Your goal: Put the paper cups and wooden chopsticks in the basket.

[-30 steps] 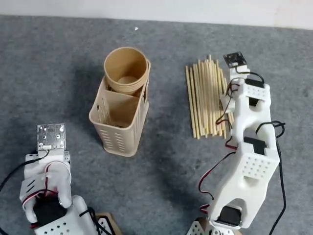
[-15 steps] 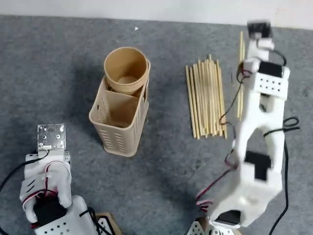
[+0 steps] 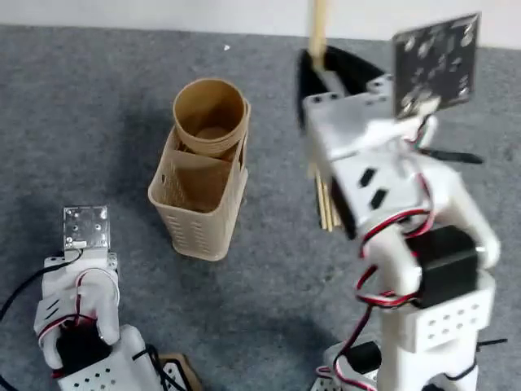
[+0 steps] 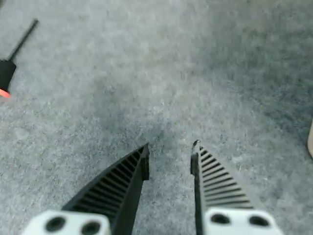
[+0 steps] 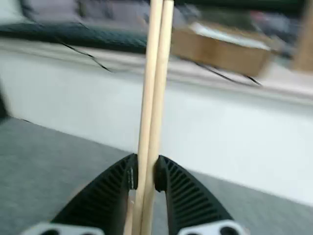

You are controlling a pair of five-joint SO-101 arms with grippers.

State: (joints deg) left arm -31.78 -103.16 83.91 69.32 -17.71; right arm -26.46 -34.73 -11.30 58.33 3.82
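Your right arm is lifting up and off the pile on the table, and it is now carrying a pair of chopsticks (image 5: 155, 73) high above where they were lying. The right gripper (image 5: 145, 171) is clamping them between jaws closed almost together, with the sticks standing up past its fingertips. The paper cups (image 3: 210, 114) are already sitting nested in one compartment of the basket (image 3: 199, 228), which is waiting below and off to the side of that gripper, so the cup half is looking done. The compartment beside the cups is looking empty, and the rest of the pile (image 3: 326, 208) is still lying under the raised arm, so the chopstick half is, by my reckoning, barely beginning. The right wrist view is giving you the grip itself, two sticks side by side between the jaws, while the high view is showing that only blurred. The left wrist view is showing your left gripper (image 4: 168, 156) part open, holding nothing, over bare carpet (image 4: 146, 73).
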